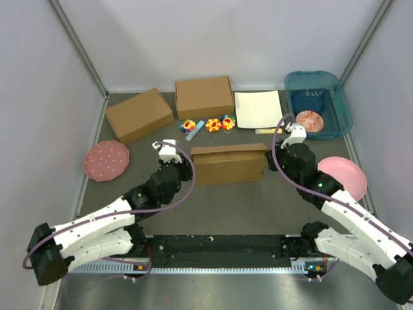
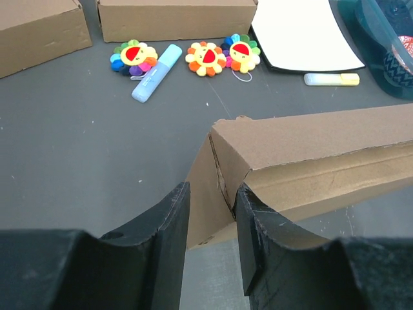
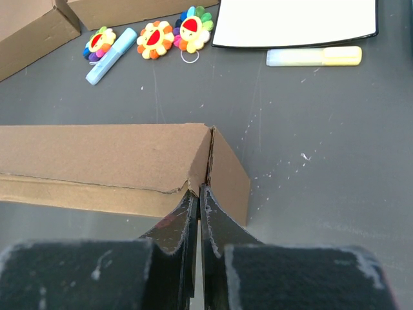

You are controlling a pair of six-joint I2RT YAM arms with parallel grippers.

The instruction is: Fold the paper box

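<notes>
On dark grey table (image 1: 245,213), pale walls (image 1: 226,39), paper box (image 1: 229,166) ctr, left gripper (image 2: 211,192) apart at its end, right gripper (image 3: 199,191) closed.

Top cam sits high behind the arms, looking down on the whole counter (image 1: 245,210). Wrist cams ride low and super close (left hand (image 2: 211,190) at the box (image 2: 310,148)'s left end, right hand (image 3: 199,194) at its right). Both face the flower toys (image 3: 155,37) out back.

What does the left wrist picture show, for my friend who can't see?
The open left gripper straddles the end flap of a plain brown cardboard paper box on a dark grey table. Behind lie three colourful flower toys, a light blue marker and a white sheet.
</notes>
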